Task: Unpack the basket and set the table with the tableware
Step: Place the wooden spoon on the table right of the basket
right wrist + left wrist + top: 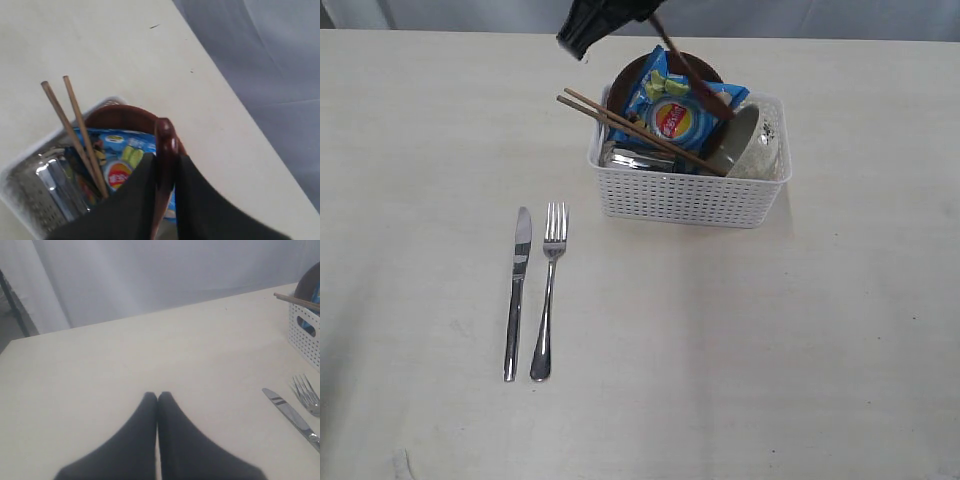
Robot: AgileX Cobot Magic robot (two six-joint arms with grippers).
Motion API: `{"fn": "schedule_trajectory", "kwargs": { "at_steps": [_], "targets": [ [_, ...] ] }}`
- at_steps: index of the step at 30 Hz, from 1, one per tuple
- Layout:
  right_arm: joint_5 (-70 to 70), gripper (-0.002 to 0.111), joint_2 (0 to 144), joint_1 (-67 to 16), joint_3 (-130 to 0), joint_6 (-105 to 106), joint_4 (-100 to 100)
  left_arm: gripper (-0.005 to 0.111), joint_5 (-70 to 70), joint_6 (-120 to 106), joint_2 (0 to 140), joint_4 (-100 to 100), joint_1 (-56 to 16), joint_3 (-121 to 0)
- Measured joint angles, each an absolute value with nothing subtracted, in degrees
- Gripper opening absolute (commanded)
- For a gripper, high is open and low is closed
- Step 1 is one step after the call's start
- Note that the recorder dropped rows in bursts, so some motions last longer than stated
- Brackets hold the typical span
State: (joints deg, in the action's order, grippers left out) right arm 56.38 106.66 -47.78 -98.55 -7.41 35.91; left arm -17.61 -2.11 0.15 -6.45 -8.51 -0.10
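- Dark red spoon (pixel 164 136): handle pinched in right claw (pixel 165 161), slanted, lower end over chip bag (pixel 670 115) inside basket (pixel 690 200).
- Best to lift along the handle line, clear of chopsticks (pixel 630 128), without dragging the bag.
- Probably lay parallel beside knife (pixel 517 295) and fork (pixel 548 300) on surface (pixel 820 350).
- Left claw (pixel 158 397): closed, empty.
- Bag: round red-yellow logo, lettering unreadable.

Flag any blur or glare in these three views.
Exterior view: even soft light, knife and fork sharp, the arm at the top edge soft. Left wrist view: shut left jaws are a dark, unfocused mass. Right wrist view: right jaws soft, small glare spot on the spoon they grip.
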Motion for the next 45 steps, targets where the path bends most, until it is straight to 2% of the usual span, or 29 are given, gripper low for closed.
{"fn": "schedule_trajectory", "kwargs": {
  "at_steps": [10,21,30,41,43,45],
  "targets": [
    [68.26,0.0,101.84,-45.76,-98.26,-9.44,42.65,0.0,-17.61,-2.11,0.15,-6.45,-8.51,-0.1],
    [69.67,0.0,99.62,-26.38,-80.72,-16.43,32.08,0.0,-17.61,-2.11,0.15,-6.45,-8.51,-0.1],
    [58.48,0.0,99.53,-17.64,-66.79,-16.5,21.32,0.0,-17.61,-2.11,0.15,-6.45,-8.51,-0.1],
    [57.18,0.0,102.82,-15.17,-65.93,-12.13,15.74,0.0,-17.61,-2.11,0.15,-6.45,-8.51,-0.1],
    [56.82,0.004,103.05,-15.17,-65.93,-12.03,14.7,0.0,-17.61,-2.11,0.15,-6.45,-8.51,-0.1],
    [56.57,0.017,103.08,-15.17,-65.93,-12.03,14.04,0.0,-17.61,-2.11,0.15,-6.45,-8.51,-0.1]
  ]
}}
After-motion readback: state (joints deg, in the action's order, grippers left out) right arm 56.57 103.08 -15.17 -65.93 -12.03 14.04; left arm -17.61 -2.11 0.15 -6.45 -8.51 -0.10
